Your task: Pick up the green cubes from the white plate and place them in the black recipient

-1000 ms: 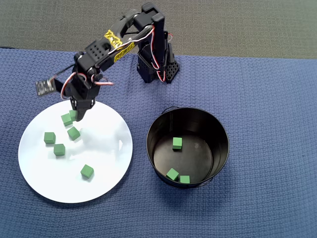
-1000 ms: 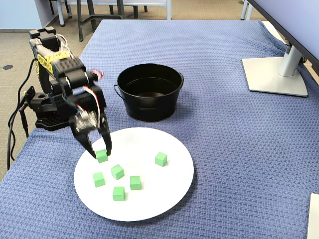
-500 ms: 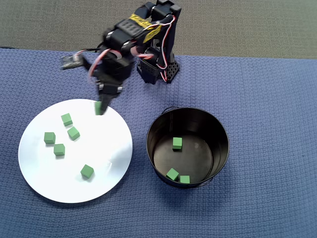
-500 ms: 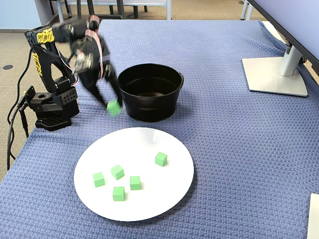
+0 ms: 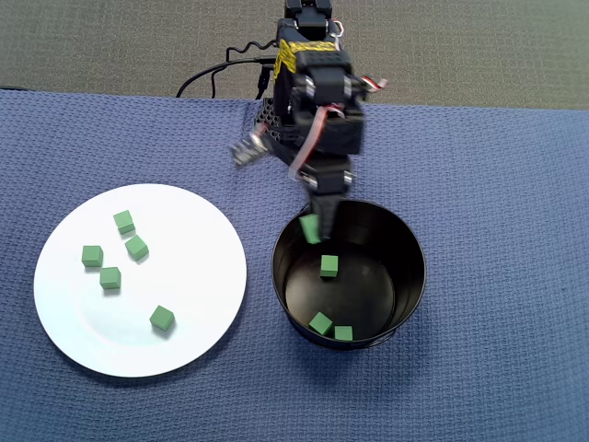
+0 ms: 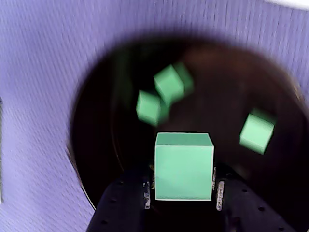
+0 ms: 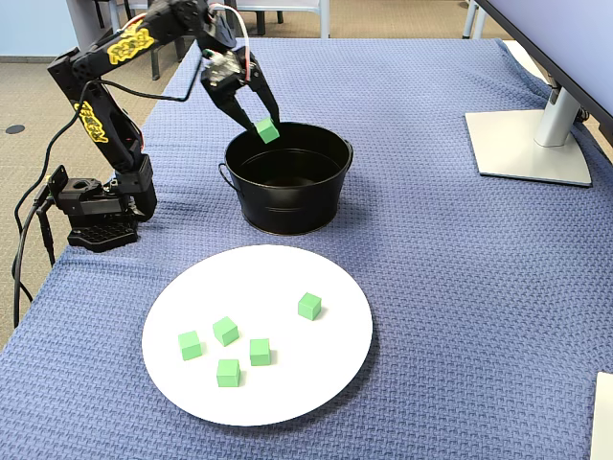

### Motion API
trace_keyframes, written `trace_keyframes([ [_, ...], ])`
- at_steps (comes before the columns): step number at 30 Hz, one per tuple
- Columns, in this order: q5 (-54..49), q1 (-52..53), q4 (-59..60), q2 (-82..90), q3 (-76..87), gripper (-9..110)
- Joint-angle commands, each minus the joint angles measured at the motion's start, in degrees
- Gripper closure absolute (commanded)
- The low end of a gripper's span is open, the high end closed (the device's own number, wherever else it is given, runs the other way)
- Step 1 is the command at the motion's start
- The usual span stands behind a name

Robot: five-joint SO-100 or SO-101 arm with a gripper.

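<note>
Office, I'd say: monitor stand (image 7: 532, 144) on my blue-clothed bench (image 7: 431, 287), chair legs (image 7: 172, 29) on carpeted floor (image 7: 29, 86) beyond.

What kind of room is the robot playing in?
Probably an office or lab. A monitor stand sits on the table's blue cloth, chair or table legs stand on the floor behind, and the arm's gripper holds a green cube over a black pot.

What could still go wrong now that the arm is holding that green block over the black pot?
The gripper holds its green cube near the black pot's rim, not over its middle, so a release here might clip the rim and bounce onto the cloth. Landing on the three cubes already inside seems harmless.
</note>
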Motion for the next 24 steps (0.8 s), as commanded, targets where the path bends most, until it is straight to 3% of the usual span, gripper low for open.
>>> trace_keyframes([
  [1,2.46,-3.60,-6.15,-1.32,5.01,102],
  [4,2.37,-4.04,-11.07,-3.52,9.32,100],
  [7,0.44,-4.92,-12.04,-3.34,10.99,67],
  [9,0.97,-4.04,-12.48,-2.02,10.63,64],
  [16,-8.09,5.01,-8.96,3.08,5.01,69],
  [20,-9.40,19.51,-4.22,2.72,-1.67,74],
  [24,-19.25,31.03,-6.68,-0.09,1.49,76],
])
